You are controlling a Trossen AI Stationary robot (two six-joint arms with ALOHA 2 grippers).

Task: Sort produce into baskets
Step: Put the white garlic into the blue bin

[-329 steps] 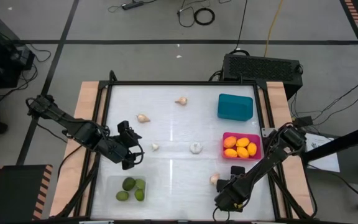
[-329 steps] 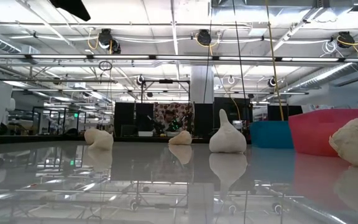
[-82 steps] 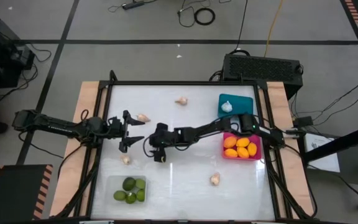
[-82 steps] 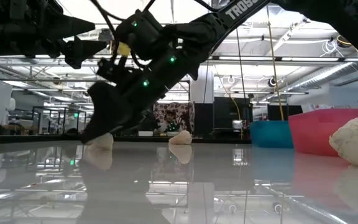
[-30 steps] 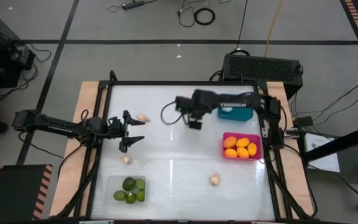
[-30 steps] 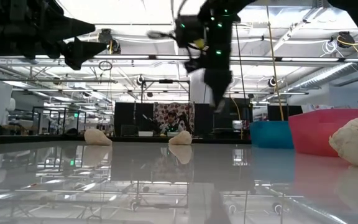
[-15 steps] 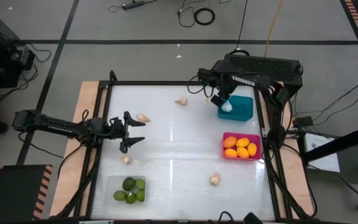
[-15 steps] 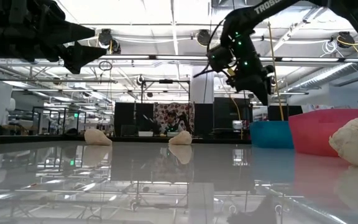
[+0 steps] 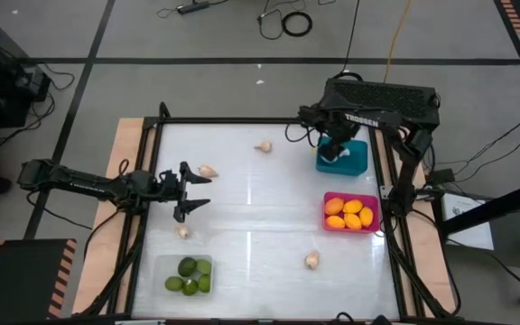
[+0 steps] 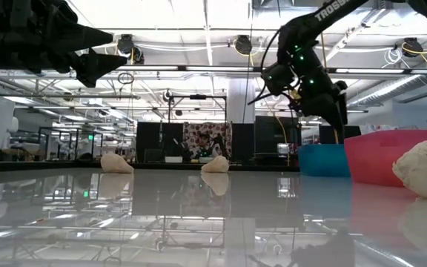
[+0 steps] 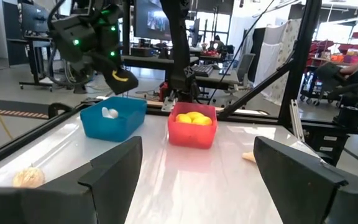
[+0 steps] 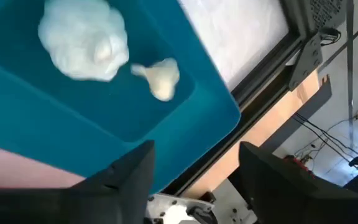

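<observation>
- Right gripper (image 9: 336,144) hangs over the teal bin (image 9: 355,159) at the table's far right, fingers spread and holding nothing.
- Inside the teal bin lie two garlic bulbs: a large one (image 12: 86,38) and a small one (image 12: 160,78), just beside each other.
- Left gripper (image 9: 188,190) waits near the table's left edge, fingers apart and empty.
- Pink bin (image 9: 351,197), just nearer than the teal one, holds the orange fruits (image 9: 350,213).
- Clear bin (image 9: 161,269) at the near left holds the limes (image 9: 188,274).
- Four garlic bulbs are loose on the table: far centre (image 9: 264,146), beside the left gripper (image 9: 208,171), near left (image 9: 182,231), near right (image 9: 311,261).
</observation>
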